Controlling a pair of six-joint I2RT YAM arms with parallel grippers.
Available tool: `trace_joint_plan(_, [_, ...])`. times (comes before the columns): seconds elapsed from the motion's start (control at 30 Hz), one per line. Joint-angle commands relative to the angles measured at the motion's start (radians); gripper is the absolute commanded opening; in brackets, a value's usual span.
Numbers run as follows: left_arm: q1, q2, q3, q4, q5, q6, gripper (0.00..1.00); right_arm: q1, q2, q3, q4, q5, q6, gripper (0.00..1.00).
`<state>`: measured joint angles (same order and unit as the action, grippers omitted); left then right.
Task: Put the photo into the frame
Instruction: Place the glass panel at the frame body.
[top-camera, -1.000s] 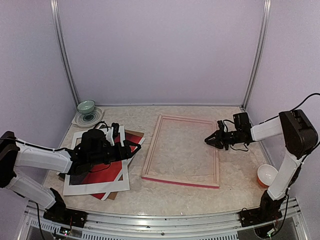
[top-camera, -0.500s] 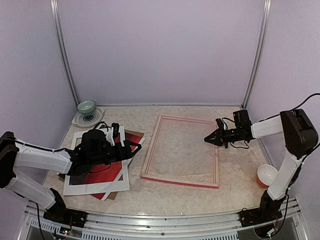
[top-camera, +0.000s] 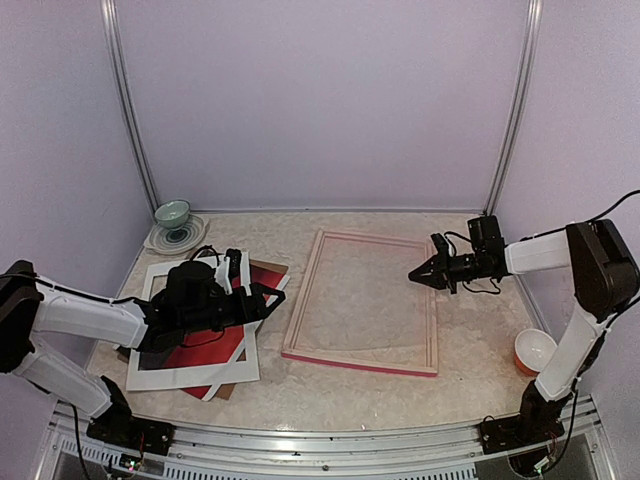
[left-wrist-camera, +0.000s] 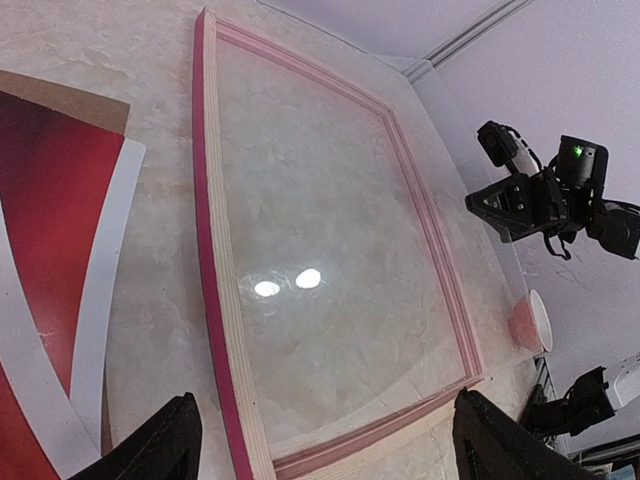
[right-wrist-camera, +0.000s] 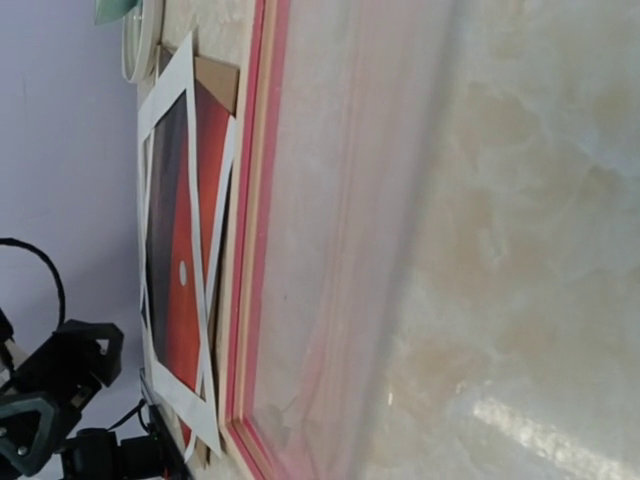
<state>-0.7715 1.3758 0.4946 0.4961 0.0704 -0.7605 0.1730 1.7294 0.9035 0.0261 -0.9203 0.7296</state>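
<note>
On the left side of the table, the photo lies flat in a loose stack. The white mat board sits askew on top of it, so only the red print shows through the window, and a corner of the brown backing board pokes out at the far edge. The frame rests just to the right of the stack with its pale back up. Its opening is unfilled except for what looks like glazing that catches two lamp glints. The left gripper hangs over the right part of the stack with its jaws spread wide and nothing between them. The right gripper is clenched on the edge of the clear sheet and is poised above the frame's right rail. The print is probably light, thin and floppy. It should slide easily on the board beneath, but it could bend or crease if pinched hard, and its surface may scuff. With the mat pinning it down, there is little free edge to grab. The most promising hold is the red corner showing past the mat on the far right of the stack, taken shallowly at the margin. The print would likely sag if lifted by one corner, so dragging it flat toward the frame, or supporting a second edge, seems safer than a high lift.
</note>
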Motion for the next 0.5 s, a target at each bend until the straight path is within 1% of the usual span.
trace_joint_plan(0.0, [-0.009, 0.011, -0.004, 0.03, -0.01, -0.004, 0.86, -0.01, -0.031, 0.014, -0.02, -0.037, -0.012, 0.0])
trace_joint_plan(0.47, [-0.009, 0.029, -0.006, 0.048, -0.003, -0.009, 0.86, -0.01, -0.063, 0.018, 0.017, -0.082, 0.052, 0.0])
